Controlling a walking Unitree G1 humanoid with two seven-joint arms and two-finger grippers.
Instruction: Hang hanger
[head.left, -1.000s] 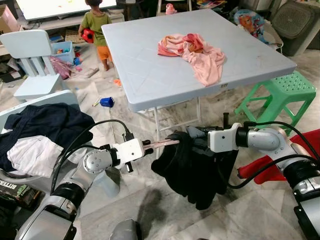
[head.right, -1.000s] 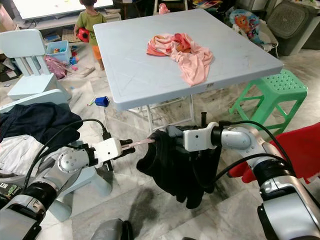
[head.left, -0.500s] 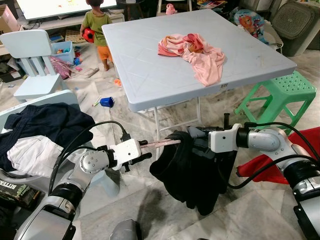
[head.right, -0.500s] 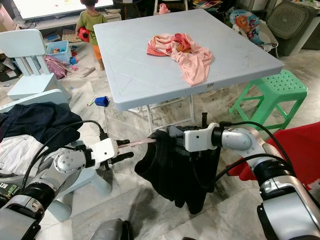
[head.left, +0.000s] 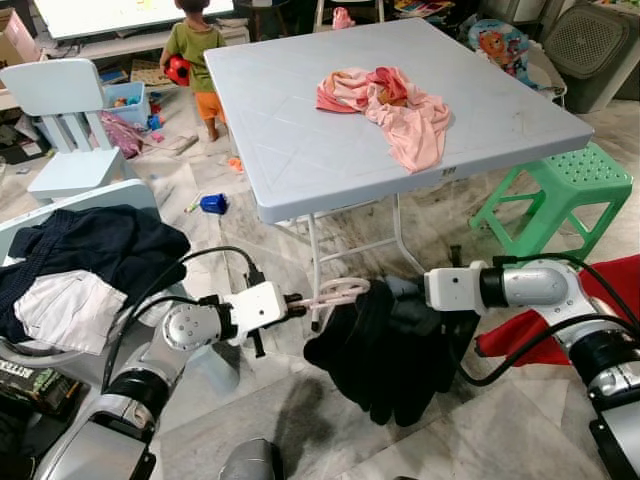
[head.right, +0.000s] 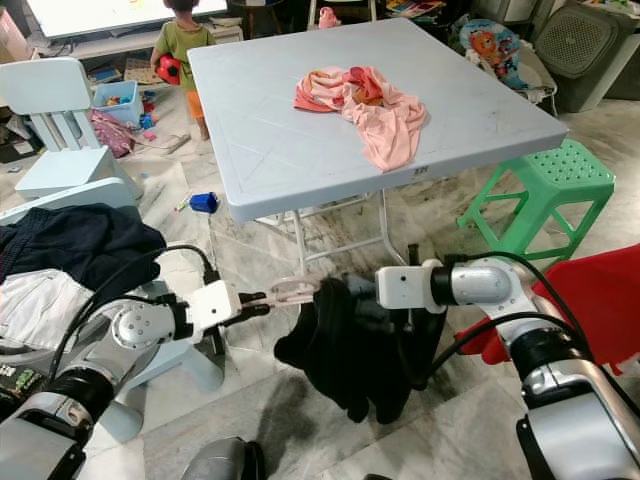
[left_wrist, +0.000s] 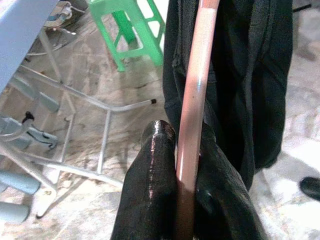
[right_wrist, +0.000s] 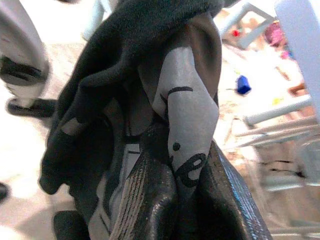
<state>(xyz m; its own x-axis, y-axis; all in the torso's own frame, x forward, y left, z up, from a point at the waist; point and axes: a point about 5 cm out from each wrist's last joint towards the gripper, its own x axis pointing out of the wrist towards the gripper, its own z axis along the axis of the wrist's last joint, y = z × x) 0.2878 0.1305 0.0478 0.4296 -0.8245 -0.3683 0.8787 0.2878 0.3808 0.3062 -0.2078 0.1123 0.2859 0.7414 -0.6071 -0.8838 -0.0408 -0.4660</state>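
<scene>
Fingers (left_wrist: 150, 200) pinching pink hanger (left_wrist: 192, 125)

Head stereo pair looks forward and down from above the arms, mid-range; both eyes share the pale blue square plastic table (head.left: 340, 130), green plastic stool (head.right: 535, 185) and marble floor, right eye shifted slightly sideways. Left wrist camera sits very close, facing along its black fingers (left_wrist: 150, 195) at a pink hanger bar (left_wrist: 192, 115). Right wrist camera is pressed close against black printed cloth (right_wrist: 150, 100).

one hanger (head.left: 335, 294), one black garment (head.left: 385, 350), two grippers, one table (head.left: 300, 150)
</scene>
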